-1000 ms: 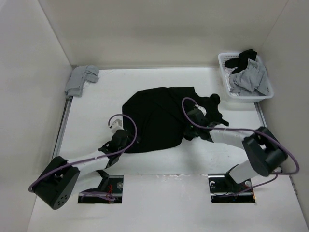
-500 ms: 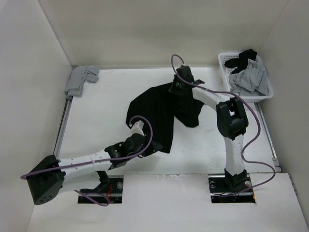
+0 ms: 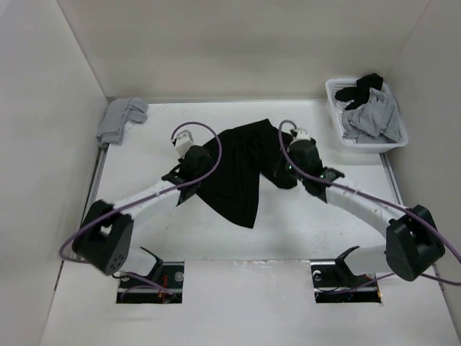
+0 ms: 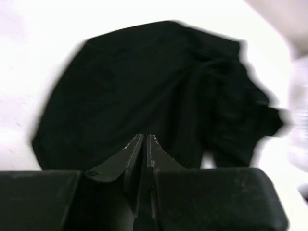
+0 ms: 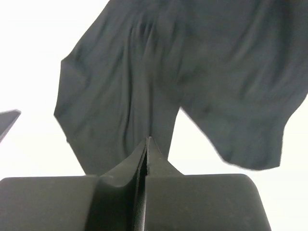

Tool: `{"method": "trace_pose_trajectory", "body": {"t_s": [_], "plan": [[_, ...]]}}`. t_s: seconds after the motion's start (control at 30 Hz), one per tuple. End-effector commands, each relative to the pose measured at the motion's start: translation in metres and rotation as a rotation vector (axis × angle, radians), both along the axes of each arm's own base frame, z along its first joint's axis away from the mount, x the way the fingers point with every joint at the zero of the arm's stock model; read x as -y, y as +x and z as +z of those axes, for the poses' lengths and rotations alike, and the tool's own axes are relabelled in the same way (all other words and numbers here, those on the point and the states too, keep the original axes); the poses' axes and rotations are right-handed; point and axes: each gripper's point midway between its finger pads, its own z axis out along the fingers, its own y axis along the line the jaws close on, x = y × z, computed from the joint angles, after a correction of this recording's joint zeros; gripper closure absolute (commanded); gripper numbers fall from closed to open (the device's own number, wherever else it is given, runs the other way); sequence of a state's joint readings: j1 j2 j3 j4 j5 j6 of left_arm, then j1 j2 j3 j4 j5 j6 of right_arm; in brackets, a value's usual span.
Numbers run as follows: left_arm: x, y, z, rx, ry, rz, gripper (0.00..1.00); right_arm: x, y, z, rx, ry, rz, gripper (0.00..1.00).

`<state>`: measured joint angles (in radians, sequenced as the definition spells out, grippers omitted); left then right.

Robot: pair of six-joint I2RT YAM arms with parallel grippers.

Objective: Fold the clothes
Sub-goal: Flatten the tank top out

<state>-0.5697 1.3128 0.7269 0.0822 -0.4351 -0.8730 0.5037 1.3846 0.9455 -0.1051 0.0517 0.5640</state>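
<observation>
The clothes (image 3: 241, 173), a plain black shirt-like garment, sit bunched mid-table with a pointed corner toward the near edge. My left gripper (image 3: 202, 171) is at its left edge and my right gripper (image 3: 288, 175) at its right edge. The left wrist view is blurred: the left gripper (image 4: 145, 137) has its jaws almost together, tips above the black cloth (image 4: 144, 82). In the right wrist view, the right gripper (image 5: 147, 140) is shut, and the cloth (image 5: 125, 82) lies below its tips.
A white basket (image 3: 371, 145) with grey and black garments stands at the back right. A light grey garment (image 3: 122, 119) lies in the back left corner. White walls enclose the table on three sides.
The left arm swung from the garment's near edge to its left side. The right arm came back from the far edge to the right side. The garment has been drawn into a narrower shape.
</observation>
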Motion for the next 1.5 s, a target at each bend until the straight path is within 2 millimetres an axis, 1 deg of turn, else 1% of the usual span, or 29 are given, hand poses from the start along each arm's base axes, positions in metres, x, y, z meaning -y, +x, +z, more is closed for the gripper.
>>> {"method": "trace_pose_trajectory", "body": {"t_s": [0.0, 0.07, 0.1, 0.13, 0.2, 0.23, 0.33, 0.43, 0.53, 0.63, 0.73, 0.87, 1.0, 1.1, 1.23, 1.47], "plan": [[-0.008, 0.023, -0.017, -0.034, 0.216, -0.004, 0.93, -0.031, -0.032, -0.020, 0.028, 0.113, 0.064, 1.00], [-0.008, 0.034, -0.022, -0.038, 0.283, 0.002, 0.89, -0.049, -0.056, -0.029, 0.023, 0.149, 0.121, 1.00], [-0.008, 0.039, -0.026, -0.046, 0.320, 0.012, 0.84, -0.056, -0.068, -0.035, 0.016, 0.159, 0.149, 0.97], [-0.008, 0.042, -0.029, -0.048, 0.352, 0.022, 0.79, -0.063, -0.079, -0.039, 0.011, 0.169, 0.175, 0.91], [-0.005, 0.046, -0.031, -0.045, 0.385, 0.034, 0.74, -0.074, -0.100, -0.050, 0.002, 0.180, 0.215, 0.81], [-0.003, 0.048, -0.031, -0.040, 0.407, 0.034, 0.73, -0.077, -0.107, -0.053, 0.000, 0.188, 0.231, 0.79], [-0.001, 0.055, -0.037, -0.045, 0.469, 0.059, 0.71, -0.084, -0.120, -0.067, -0.026, 0.223, 0.252, 0.78], [0.005, 0.061, -0.048, -0.064, 0.499, 0.050, 0.71, -0.090, -0.129, -0.073, -0.036, 0.245, 0.271, 0.78], [0.008, 0.064, -0.062, -0.093, 0.515, 0.043, 0.71, -0.092, -0.134, -0.073, -0.036, 0.257, 0.278, 0.78], [0.004, 0.067, -0.069, -0.110, 0.524, 0.057, 0.72, -0.091, -0.138, -0.065, -0.015, 0.277, 0.290, 0.78], [0.001, 0.073, -0.071, -0.111, 0.522, 0.071, 0.72, -0.090, -0.144, -0.058, 0.003, 0.294, 0.304, 0.78], [0.001, 0.079, -0.081, -0.134, 0.525, 0.065, 0.72, -0.090, -0.152, -0.052, 0.015, 0.312, 0.322, 0.78], [0.003, 0.078, -0.092, -0.150, 0.515, 0.056, 0.72, -0.093, -0.158, -0.047, 0.028, 0.319, 0.339, 0.78], [0.007, 0.078, -0.094, -0.152, 0.502, 0.048, 0.71, -0.099, -0.161, -0.048, 0.020, 0.313, 0.355, 0.78], [0.008, 0.082, -0.093, -0.146, 0.495, 0.050, 0.69, -0.114, -0.169, -0.052, 0.008, 0.307, 0.398, 0.78], [0.015, 0.083, -0.089, -0.121, 0.465, 0.034, 0.68, -0.135, -0.180, -0.068, -0.029, 0.298, 0.445, 0.79]]}}
